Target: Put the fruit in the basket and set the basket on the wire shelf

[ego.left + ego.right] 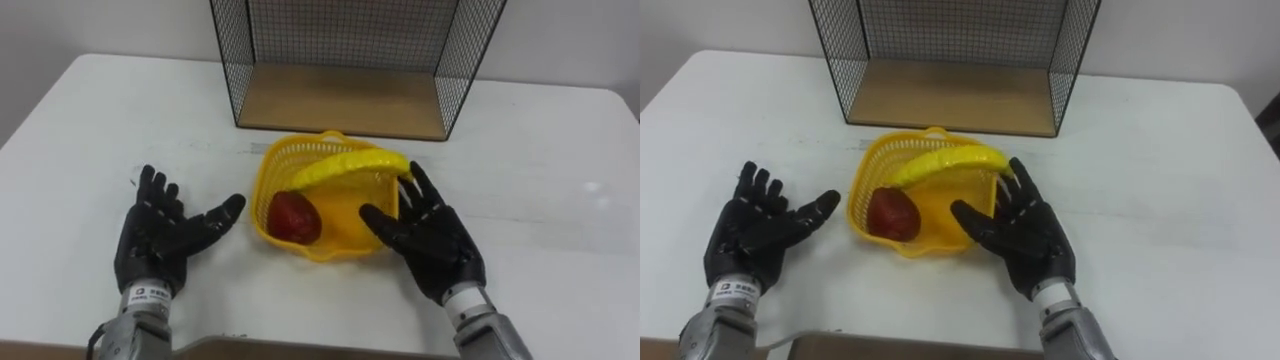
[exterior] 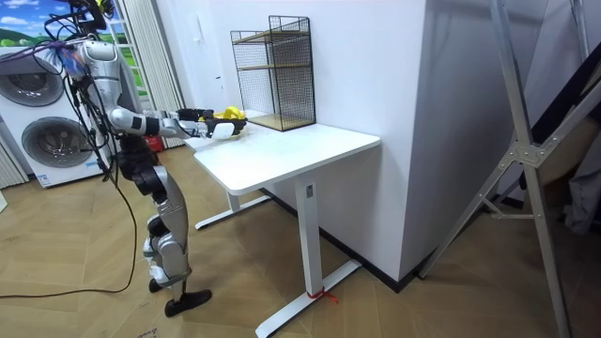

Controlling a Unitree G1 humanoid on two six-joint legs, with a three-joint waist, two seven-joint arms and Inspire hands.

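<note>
A yellow plastic basket (image 1: 270, 170) (image 1: 865, 190) sits on the white table (image 1: 560, 180) just in front of the wire shelf (image 1: 345, 100) (image 1: 950, 95). Inside it lie a dark red fruit (image 1: 293, 217) (image 1: 892, 214) and a yellow banana (image 1: 345, 165) (image 1: 940, 163) that rests across the rim. My left hand (image 1: 160, 235) (image 1: 755, 230) is open, palm facing the basket, a short gap to its left. My right hand (image 1: 430, 235) (image 1: 1025, 232) is open too, at the basket's right side with fingertips near the banana's end. In the room view the basket (image 2: 228, 116) lies by the shelf (image 2: 274, 70).
The wire shelf has a wooden bottom board (image 1: 340, 105) and black mesh walls, open toward me. The table's near edge runs just below my wrists. In the room view I stand at the table's end (image 2: 282, 155), with washing machines (image 2: 47, 122) behind me.
</note>
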